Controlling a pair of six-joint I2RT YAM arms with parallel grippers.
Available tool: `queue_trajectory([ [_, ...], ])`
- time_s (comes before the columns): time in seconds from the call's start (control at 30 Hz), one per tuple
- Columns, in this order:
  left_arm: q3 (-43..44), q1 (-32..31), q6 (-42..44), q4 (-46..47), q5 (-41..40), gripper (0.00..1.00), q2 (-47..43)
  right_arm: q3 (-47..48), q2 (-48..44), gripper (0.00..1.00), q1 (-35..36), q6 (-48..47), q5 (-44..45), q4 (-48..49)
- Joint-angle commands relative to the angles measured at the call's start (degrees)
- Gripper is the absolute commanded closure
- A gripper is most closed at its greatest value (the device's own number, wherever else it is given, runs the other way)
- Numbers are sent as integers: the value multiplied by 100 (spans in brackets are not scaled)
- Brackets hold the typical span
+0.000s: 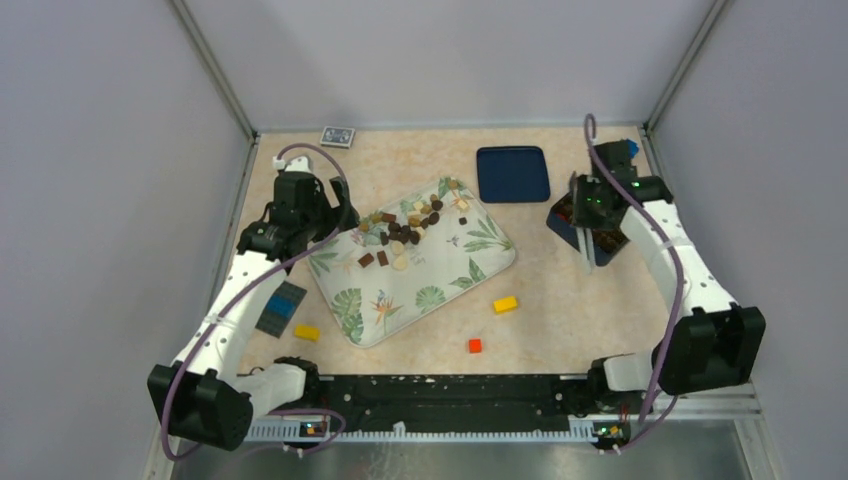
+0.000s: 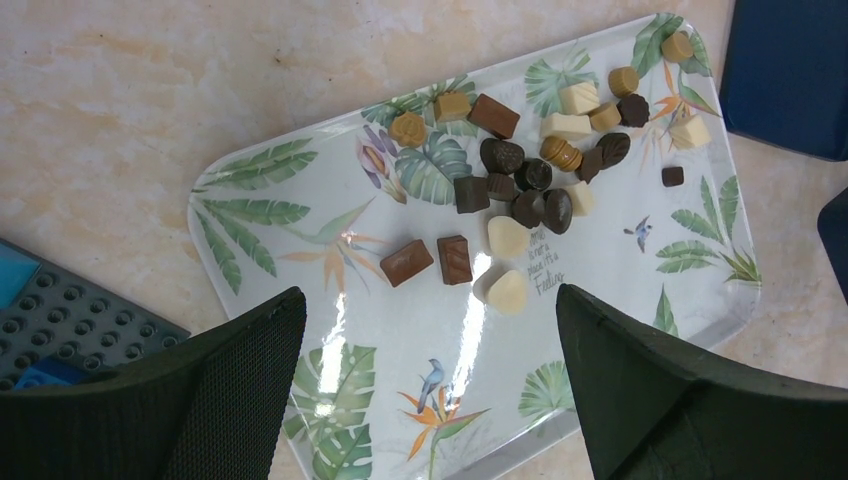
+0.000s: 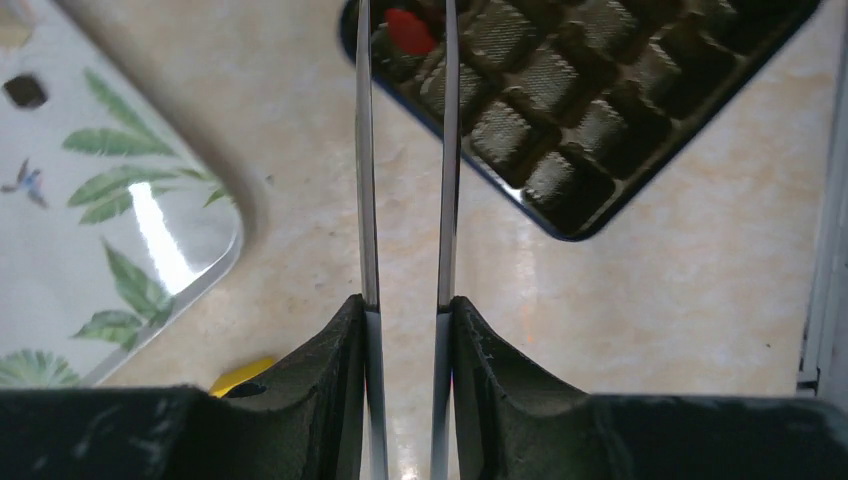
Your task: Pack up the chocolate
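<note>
The chocolate [image 1: 410, 225], many small dark, light brown and cream pieces, lies on the far part of a leaf-print tray [image 1: 430, 290]. The pieces also show in the left wrist view [image 2: 520, 180], with the tray [image 2: 600, 290] under them. My left gripper [image 1: 335, 215] [image 2: 430, 300] is open and empty over the tray's left part, near the pieces. My right gripper [image 1: 590, 210] [image 3: 405, 300] is shut on metal tweezers [image 3: 366, 180]. Their blades reach over the corner of a dark blue box with a brown compartment insert [image 3: 560, 100] [image 1: 600, 245]. A red item [image 3: 408, 30] lies in one compartment between the blades. The tweezer tips are out of view.
A dark blue lid [image 1: 513, 173] lies behind the tray. Yellow bricks [image 1: 505, 304] [image 1: 306, 332] and a red brick [image 1: 475, 346] lie on the table in front. A grey baseplate with a blue brick [image 1: 281, 307] [image 2: 70, 320] lies left. A small patterned card box [image 1: 338, 136] sits at the back wall.
</note>
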Motion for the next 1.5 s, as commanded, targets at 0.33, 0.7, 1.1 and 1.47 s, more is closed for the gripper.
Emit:
queue_trajectory([
  [0.33,185,69,131,220,101,1,-46,720,767,85,-1848,-211,-1068,209],
  [0.7,143,97,122,168,19,1,-81,855,1407,84,-1861,-290,-983,556],
  [1.1,136,107,88,171,32,1,-78,827,1467,64,-1861,-261,-1070,587],
  [1.47,145,107,87,185,100,1,-90,928,996,65,-1861,-258,-1129,470],
])
